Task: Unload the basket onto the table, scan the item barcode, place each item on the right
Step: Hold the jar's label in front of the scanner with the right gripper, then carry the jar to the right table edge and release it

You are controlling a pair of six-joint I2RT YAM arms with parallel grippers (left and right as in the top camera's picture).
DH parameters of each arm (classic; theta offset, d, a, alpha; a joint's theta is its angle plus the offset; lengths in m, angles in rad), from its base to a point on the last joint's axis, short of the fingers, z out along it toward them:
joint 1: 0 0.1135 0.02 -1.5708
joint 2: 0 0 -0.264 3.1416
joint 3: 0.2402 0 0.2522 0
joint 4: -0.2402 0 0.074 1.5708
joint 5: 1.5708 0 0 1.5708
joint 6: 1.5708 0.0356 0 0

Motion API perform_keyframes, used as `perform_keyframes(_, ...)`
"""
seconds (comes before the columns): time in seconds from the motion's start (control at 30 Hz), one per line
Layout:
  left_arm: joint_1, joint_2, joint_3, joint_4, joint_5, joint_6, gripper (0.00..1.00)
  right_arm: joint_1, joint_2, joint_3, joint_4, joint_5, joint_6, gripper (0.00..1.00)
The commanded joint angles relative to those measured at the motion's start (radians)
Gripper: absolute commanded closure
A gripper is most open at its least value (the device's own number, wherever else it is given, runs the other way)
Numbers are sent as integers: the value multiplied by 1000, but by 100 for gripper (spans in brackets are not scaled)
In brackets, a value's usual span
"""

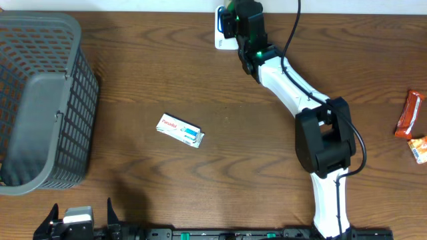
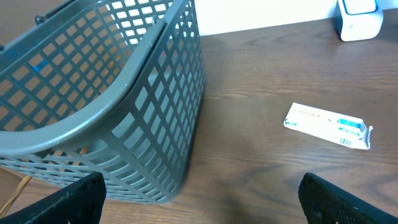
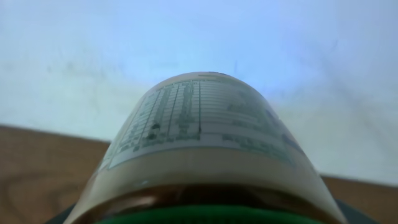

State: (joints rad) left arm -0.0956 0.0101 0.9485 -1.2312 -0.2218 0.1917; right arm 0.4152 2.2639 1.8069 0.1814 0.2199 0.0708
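The right claw is at the far edge of the table, closed around a bottle. The bottle is brown, has a printed white label and fills the right wrist view. The claw and the bottle are just above a small white scanner – whether they touch it is not clear. The left claw is at the near left corner with its 2 fingers wide apart, and it holds nothing. A grey basket stands at the left side. A flat white medicine box lies in the middle of the table, well apart from both claws. 2 snack packets lie at the right edge.
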Motion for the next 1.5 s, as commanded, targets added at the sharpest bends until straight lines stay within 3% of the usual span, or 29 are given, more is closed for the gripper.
perform_keyframes(0.0,-4,-7,-2,0,1,14,1,-8,63,51,45,47,-35,45)
perform_keyframes(0.3,-4,-7,-2,0,1,14,1,-9,254,269,-23,113,-34,46)
perform_keyframes(0.6,-4,-7,-2,0,1,14,1,2,266,329,-116,128,-43,47)
perform_keyframes(0.77,-4,-7,-2,0,1,14,1,5,227,484,-402,127,-43,51)
perform_keyframes(0.9,-4,-7,-2,0,1,14,1,-16,156,628,-793,130,-40,48)
perform_keyframes(1.07,-4,-7,-2,0,1,14,1,-103,43,670,-1255,113,118,48)
perform_keyframes(1.2,-4,-7,-2,0,1,14,1,-225,6,670,-1523,-2,187,50)
perform_keyframes(1.3,-4,-7,-2,0,1,14,1,-338,13,657,-1653,-82,195,53)
perform_keyframes(1.47,-4,-7,-2,0,1,14,1,-549,16,528,-1644,-97,173,39)
